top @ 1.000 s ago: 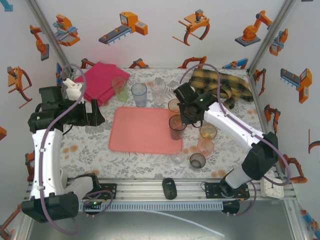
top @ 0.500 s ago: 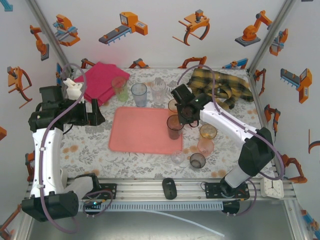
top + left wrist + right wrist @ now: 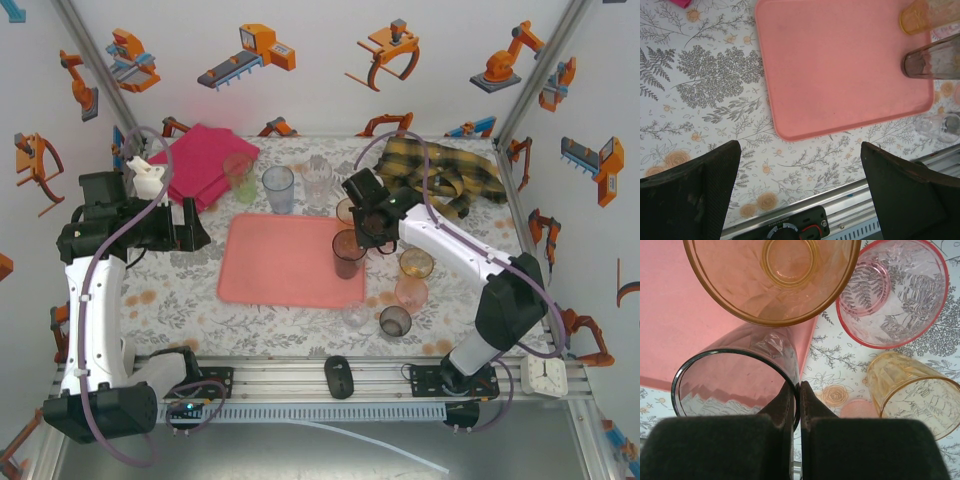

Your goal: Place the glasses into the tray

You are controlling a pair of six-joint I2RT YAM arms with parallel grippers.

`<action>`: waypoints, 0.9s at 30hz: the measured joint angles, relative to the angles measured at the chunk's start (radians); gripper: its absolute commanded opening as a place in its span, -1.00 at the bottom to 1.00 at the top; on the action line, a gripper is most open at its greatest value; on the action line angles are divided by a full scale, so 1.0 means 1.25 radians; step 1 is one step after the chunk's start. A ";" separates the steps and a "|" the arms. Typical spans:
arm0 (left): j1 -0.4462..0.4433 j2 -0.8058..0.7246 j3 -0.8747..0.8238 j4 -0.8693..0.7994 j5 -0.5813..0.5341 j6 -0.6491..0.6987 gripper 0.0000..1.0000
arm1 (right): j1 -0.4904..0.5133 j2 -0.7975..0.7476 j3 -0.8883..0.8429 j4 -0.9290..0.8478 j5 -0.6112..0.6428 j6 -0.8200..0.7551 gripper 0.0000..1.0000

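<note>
The salmon-pink tray lies flat in the middle of the table. My right gripper is shut on the rim of a smoky dark glass, which stands upright over the tray's right edge. In the right wrist view the fingertips pinch the wall of that smoky glass, one inside and one outside. An amber glass, a pink glass and a yellow glass stand close by. My left gripper hangs open left of the tray, holding nothing.
Green, blue-grey and clear glasses stand behind the tray. Amber, pink, dark and clear glasses stand to its right. A magenta cloth lies back left, a plaid cloth back right.
My right gripper still holds the smoky glass at the tray's right edge. The left arm has not moved.
</note>
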 measured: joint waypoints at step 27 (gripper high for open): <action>0.000 -0.001 0.000 0.000 0.031 0.003 0.94 | 0.000 -0.007 0.002 -0.020 -0.013 0.002 -0.03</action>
